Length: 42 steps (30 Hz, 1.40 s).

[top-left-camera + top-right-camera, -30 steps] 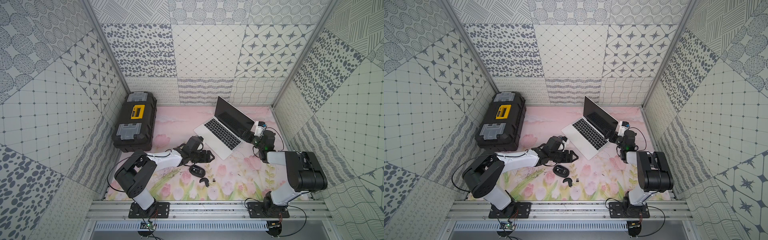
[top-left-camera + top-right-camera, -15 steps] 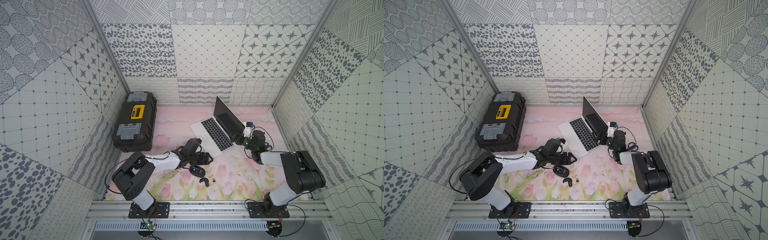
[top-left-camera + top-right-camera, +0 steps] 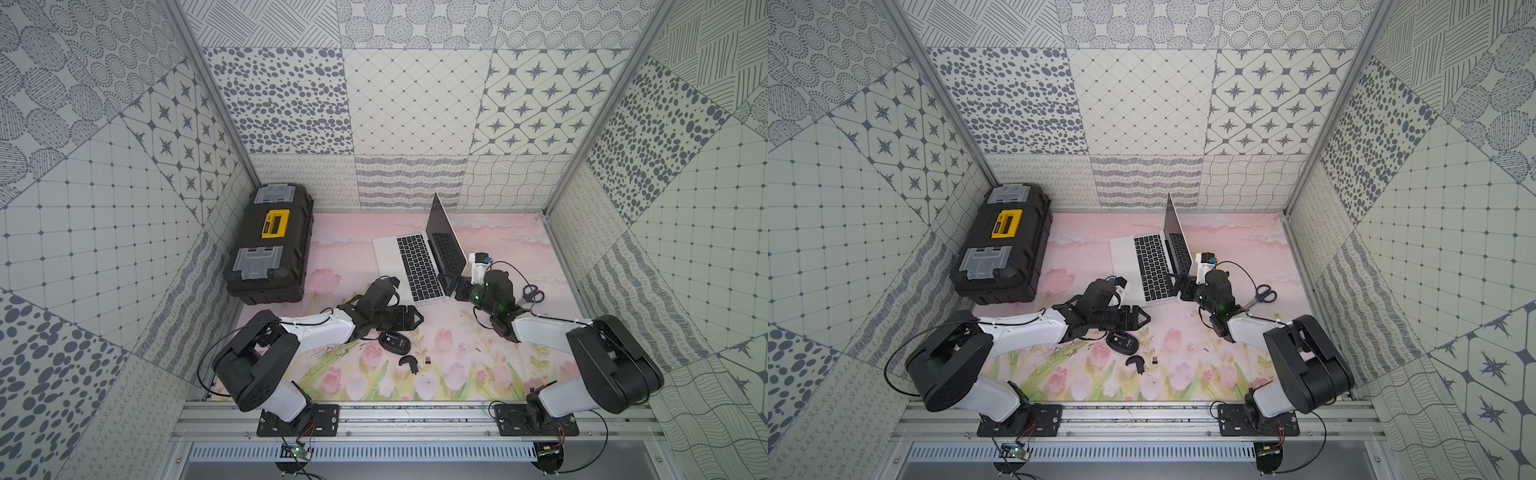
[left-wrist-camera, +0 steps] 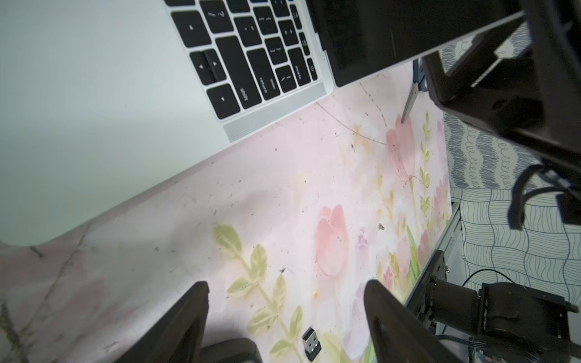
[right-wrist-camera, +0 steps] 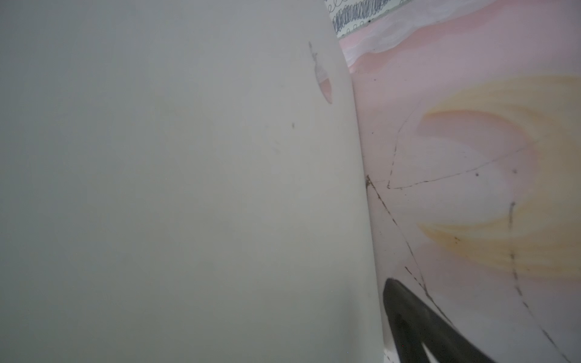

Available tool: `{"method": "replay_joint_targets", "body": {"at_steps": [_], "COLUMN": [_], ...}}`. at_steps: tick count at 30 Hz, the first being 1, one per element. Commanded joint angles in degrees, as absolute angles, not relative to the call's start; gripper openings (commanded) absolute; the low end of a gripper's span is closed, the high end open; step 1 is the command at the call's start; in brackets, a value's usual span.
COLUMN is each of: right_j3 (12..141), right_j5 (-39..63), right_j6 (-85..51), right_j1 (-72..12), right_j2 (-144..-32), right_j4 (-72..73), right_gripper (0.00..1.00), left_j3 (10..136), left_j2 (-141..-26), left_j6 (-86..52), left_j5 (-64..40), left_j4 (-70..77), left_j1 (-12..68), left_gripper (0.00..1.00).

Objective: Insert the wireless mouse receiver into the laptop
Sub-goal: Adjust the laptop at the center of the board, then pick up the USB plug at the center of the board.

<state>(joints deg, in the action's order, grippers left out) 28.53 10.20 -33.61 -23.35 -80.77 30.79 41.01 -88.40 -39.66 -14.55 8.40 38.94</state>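
**Receiver unplugged on surface; both tools wide open**

The wireless mouse receiver [image 3: 427,360] lies flat on the floral surface [image 3: 461,374]. It is well apart from the laptop [image 3: 417,266], off the short edge by the return key [image 4: 267,82]. The black mouse [image 3: 394,343] and its loose cover [image 3: 409,363] lie just beside the receiver, on that same side of the laptop.

The left tool [image 3: 415,319] is positioned between that laptop edge and the mouse, its jaws spread wide with nothing held. Its wrist view shows the receiver on the mat between the fingers.

The right tool [image 3: 454,286] is at the laptop's hinge corner, jaws wide, with no grip seen. Its wrist view shows one finger [image 5: 415,320] just beside the back of the raised lid [image 5: 188,188]; contact cannot be determined.

Scissors [image 3: 530,296] lie beyond the right tool from the laptop.
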Motion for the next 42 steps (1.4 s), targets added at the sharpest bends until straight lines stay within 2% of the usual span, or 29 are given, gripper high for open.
{"method": "replay_joint_targets", "body": {"at_steps": [1,5,9,12,16,20,23,29,35,42], "right_j3": [27.18,28.22,30.58,35.14,43.81,50.32,53.25,57.41,59.87,60.62], "right_j5": [4.82,-3.03,-12.37,-16.95,-18.22,-14.71,-12.9,-11.29,-10.44,-9.51], "right_j6": [-31.46,-33.35,-42.33,-50.28,-57.39,-62.35,-64.71,-65.83,-65.43,-65.29], "right_j1": [-23.79,-28.74,-38.19,-47.54,-58.59,-65.47,-68.04,-68.98,-68.83,-68.48], "right_j2": [-72.17,-61.41,-56.63,-58.77,-69.39,-80.0,-84.61,-90.57,-94.58,-96.84], "right_j4": [18.42,-4.78,-24.62,-35.07,-44.16,-46.95,-47.23,-47.26,-47.24,-47.27], "right_gripper": [0.97,0.95,0.9,0.85,0.78,0.69,0.63,0.49,0.4,0.35], "left_j3": [42.34,44.69,47.89,49.12,51.26,53.14,53.33,53.6,52.55,51.73], "left_j2": [-88.42,-90.73,-94.44,-96.92,-99.81,-102.87,-104.49,-107.17,-108.6,-108.56], "left_j6": [-36.62,-34.46,-32.3,-31.29,-28.89,-26.92,-26.25,-24.3,-23.58,-24.42], "left_j5": [-13.46,-14.79,-15.64,-15.56,-15.99,-16.72,-16.89,-18.32,-18.37,-19.15], "left_j4": [10.91,12.48,13.38,14.91,15.41,14.89,15.61,15.79,16.45,17.69], "left_j1": [38.1,36.77,35.37,34.38,33.21,32.04,31.12,29.98,29.75,29.55], "left_gripper": [0.8,0.76,0.64,0.53,0.46,0.38,0.37,0.37,0.37,0.36]}}
